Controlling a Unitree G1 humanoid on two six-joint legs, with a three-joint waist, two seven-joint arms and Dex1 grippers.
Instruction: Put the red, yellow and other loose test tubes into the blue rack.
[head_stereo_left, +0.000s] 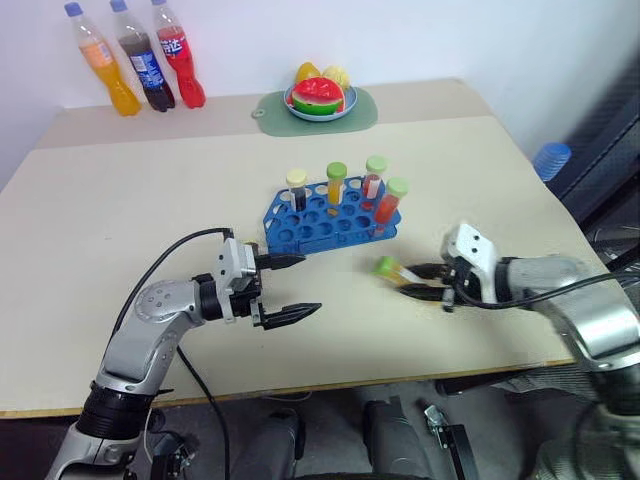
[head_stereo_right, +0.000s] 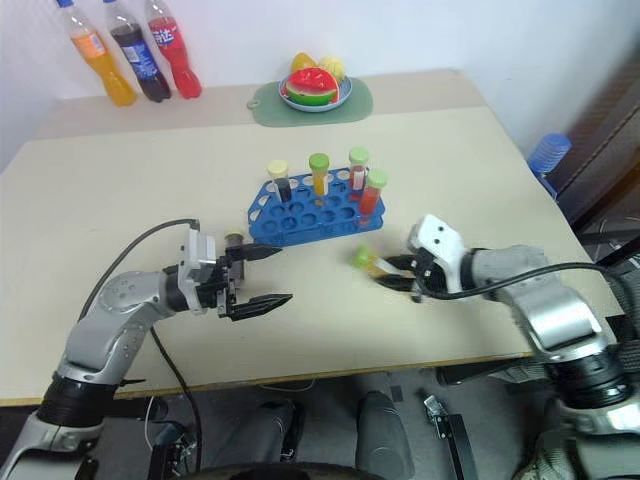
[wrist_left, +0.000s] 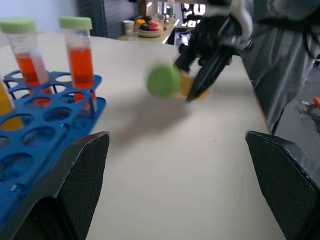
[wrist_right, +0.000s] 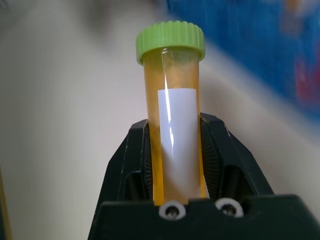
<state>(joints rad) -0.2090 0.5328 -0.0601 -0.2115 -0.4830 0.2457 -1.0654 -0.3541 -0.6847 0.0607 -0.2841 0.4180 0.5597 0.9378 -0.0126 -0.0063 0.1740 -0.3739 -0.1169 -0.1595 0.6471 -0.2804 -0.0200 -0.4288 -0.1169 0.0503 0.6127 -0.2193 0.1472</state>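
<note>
— Where is the yellow-orange tube (head_stereo_left: 392, 269) seen?
— Right of centre, clamped in the right pincer (head_stereo_left: 420, 279), below the blue rack (head_stereo_left: 325, 222).
— The left pincer (head_stereo_left: 290, 289)?
— Spread wide, nothing held.

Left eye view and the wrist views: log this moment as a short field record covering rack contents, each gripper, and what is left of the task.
rack: blue rack on the table, four capped tubes upright in it
rack tubes: dark tube with cream cap, yellow tube with green cap, two red tubes with green caps
right gripper: shut on yellow-orange tube, green cap pointing toward the rack
left gripper: open, empty, beside the rack
remaining: held tube not yet in the rack
background: three soda bottles, fruit plate
</note>
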